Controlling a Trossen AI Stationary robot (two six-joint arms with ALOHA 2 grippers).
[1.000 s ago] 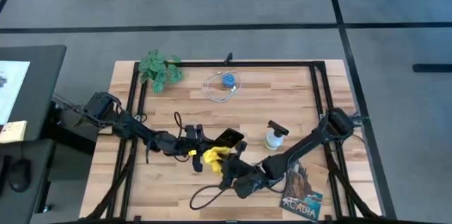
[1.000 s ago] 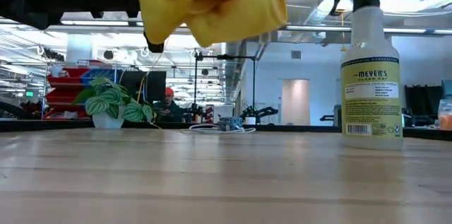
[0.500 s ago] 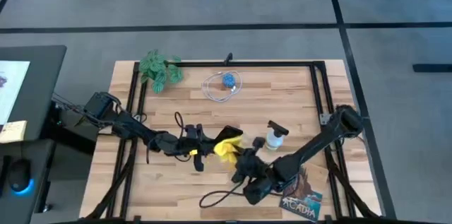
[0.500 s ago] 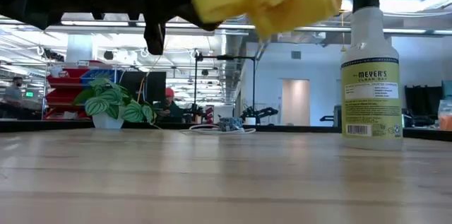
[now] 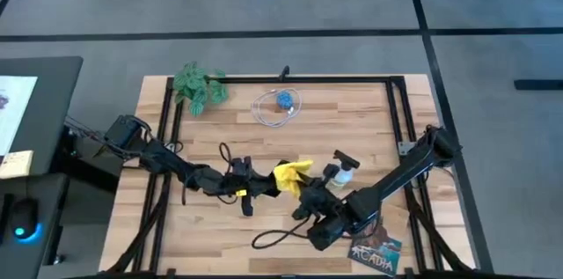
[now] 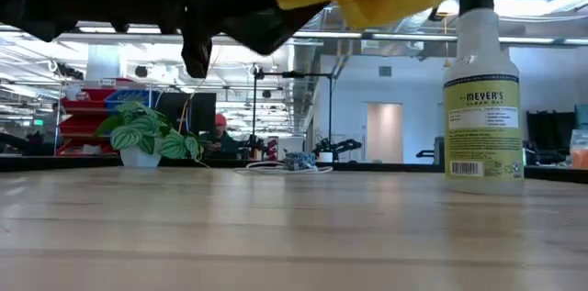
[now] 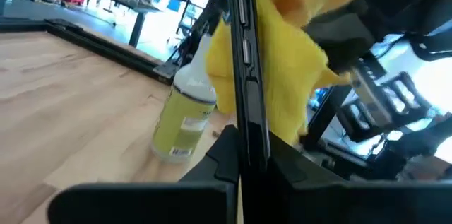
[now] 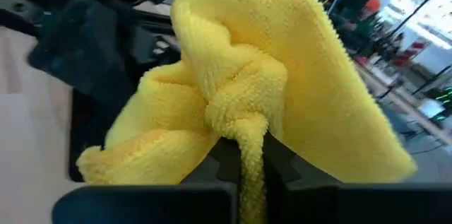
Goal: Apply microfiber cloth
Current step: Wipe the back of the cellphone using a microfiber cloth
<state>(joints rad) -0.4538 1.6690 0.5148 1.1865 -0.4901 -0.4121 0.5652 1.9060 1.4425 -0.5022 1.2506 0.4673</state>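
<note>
Yellow cloth (image 8: pixel 282 97), seemingly black phone (image 7: pixel 244 75) (edge-on)

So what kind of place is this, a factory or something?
More likely a robotics lab or workshop. A wooden table stands on grey floor, and behind it the low view shows red storage bins, black equipment stands and a seated person.

On the table (image 5: pixel 369 116), seen from above, the microfiber cloth (image 5: pixel 291 176) sits centre, the right gripper (image 5: pixel 303 193) at its five o'clock, the left gripper (image 5: pixel 264 186) at eight, spray bottle (image 5: pixel 341 169) at three, plant (image 5: pixel 197 86) at eleven, booklet (image 5: pixel 376 248) at four.
</note>
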